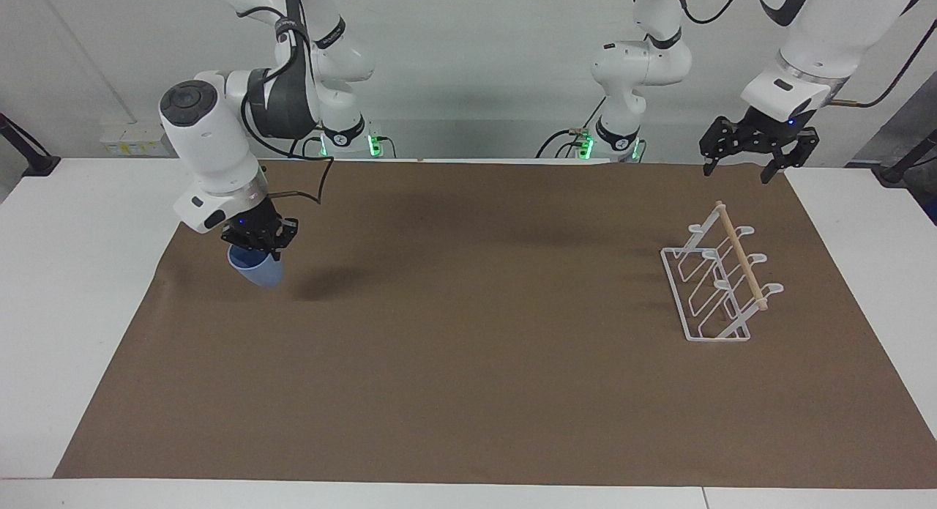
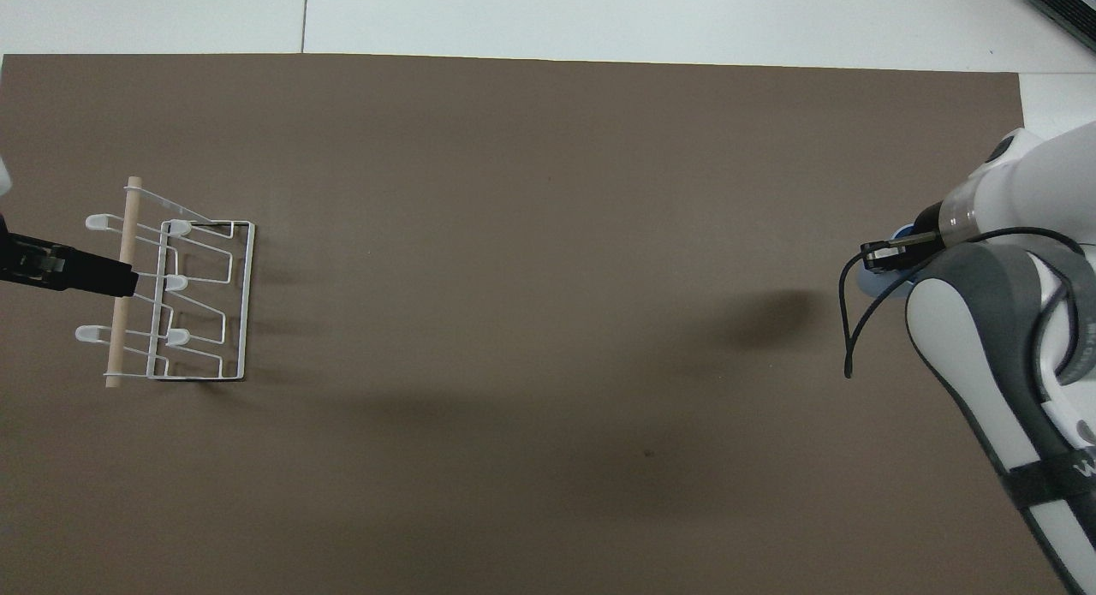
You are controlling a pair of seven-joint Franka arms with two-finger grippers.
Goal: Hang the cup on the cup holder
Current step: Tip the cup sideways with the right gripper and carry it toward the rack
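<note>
- We have the cup (image 1: 256, 269) clamped in our right gripper (image 1: 258, 239), lifted over the mat (image 1: 468, 392) at nine o'clock.
- Transport step: next we carry it to the cup holder (image 1: 721, 275) at three o'clock.
- Our left gripper (image 1: 750, 154) waits, fingers spread, empty.

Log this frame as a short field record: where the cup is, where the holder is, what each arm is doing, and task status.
cup: light-blue cup, tilted, lifted off the brown mat, its shadow apart from it on the mat
cup location: over the right arm's end of the table
right gripper: right gripper, jaws shut on the cup's rim
cup holder: white wire cup holder, standing on the mat at the left arm's end, no cup on its prongs
left gripper: left gripper, jaws open, waiting in the air near the holder
task status: cup picked up, not yet hung
</note>
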